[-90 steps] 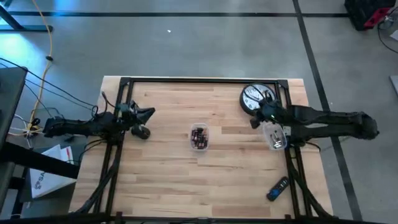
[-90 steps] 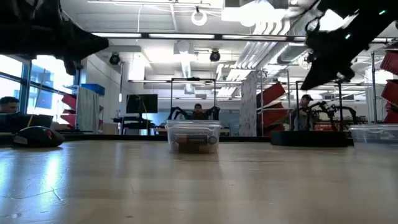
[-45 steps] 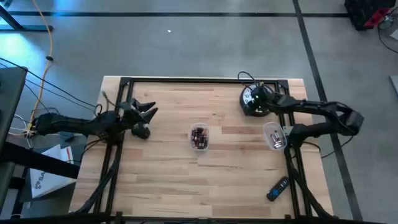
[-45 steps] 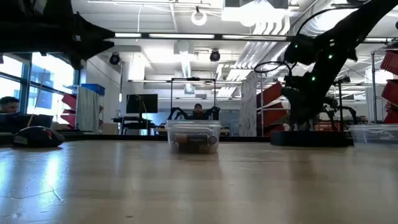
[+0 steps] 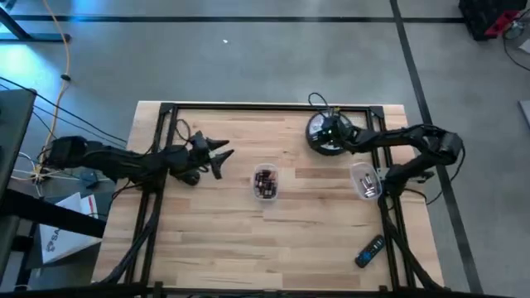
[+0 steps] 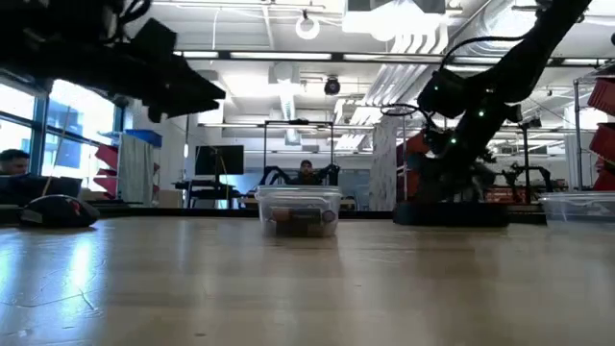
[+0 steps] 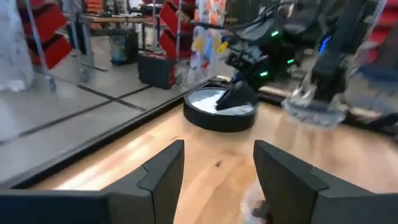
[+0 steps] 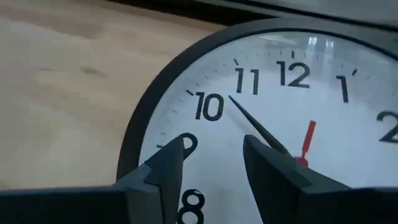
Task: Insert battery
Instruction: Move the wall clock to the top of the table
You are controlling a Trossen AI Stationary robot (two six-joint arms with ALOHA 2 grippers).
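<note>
Left gripper [image 5: 222, 157], fingers apart and holding nothing, hangs over the left-centre of the wooden table [image 5: 224, 240], pointing toward the middle; its two dark fingers [image 7: 163, 176] frame the bare tabletop in the left wrist view. Just behind it on the table lies a dark computer mouse [image 5: 189, 175], seen at the far left of the low view [image 6: 60, 210]. At the table's centre stands a small clear plastic container [image 5: 265, 182] with small dark and red items inside, presumably the batteries; the low view shows it upright on the wood with no lid on. Toward the far right of the table lies a round wall clock [image 5: 325, 132], face up, with a black rim and white dial. Right gripper [image 5: 331, 132] is directly over this clock; the right wrist view shows its fingers [image 8: 163, 171] spread apart just above the dial [image 8: 261, 124], near the numerals 8 to 10, gripping nothing. The left wrist view shows the same clock [image 7: 221, 111] across the table with the right gripper down on it. Nearer the right edge sits a second clear container [image 5: 365, 181], partly under the right arm. A dark remote control [image 5: 369, 251] lies in the near right corner, well apart from the rest.
</note>
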